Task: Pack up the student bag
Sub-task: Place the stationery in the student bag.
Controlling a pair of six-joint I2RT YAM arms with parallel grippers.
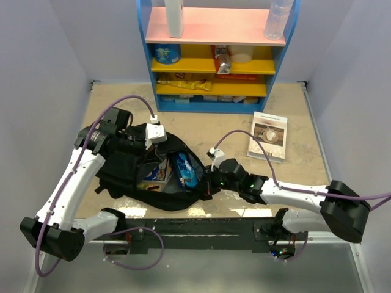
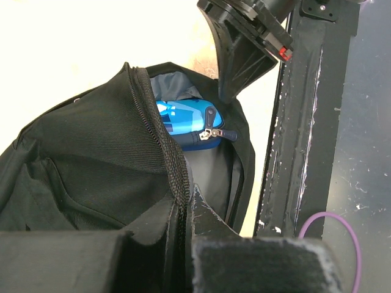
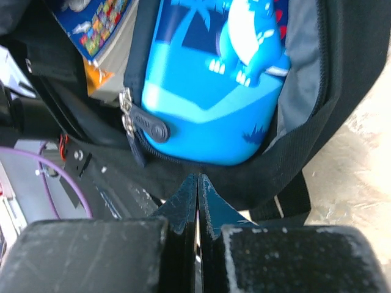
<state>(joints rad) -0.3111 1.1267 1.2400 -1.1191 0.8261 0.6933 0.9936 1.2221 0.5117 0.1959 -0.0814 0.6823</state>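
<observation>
One soft black fabric backpack [image 1: 125, 174] lies open on the table [image 1: 232, 125], one blue oval pencil case [image 3: 208, 91] inside; my left gripper [image 2: 183, 204] pinches its zipper edge; my right gripper [image 3: 197, 183], fingers together, sits at its rim.

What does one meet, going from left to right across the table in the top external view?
The black side of the student bag → books inside it → blue pencil case → right arm's fingers → booklet.

no legible text, book cover [image 1: 269, 135] unreadable
</observation>
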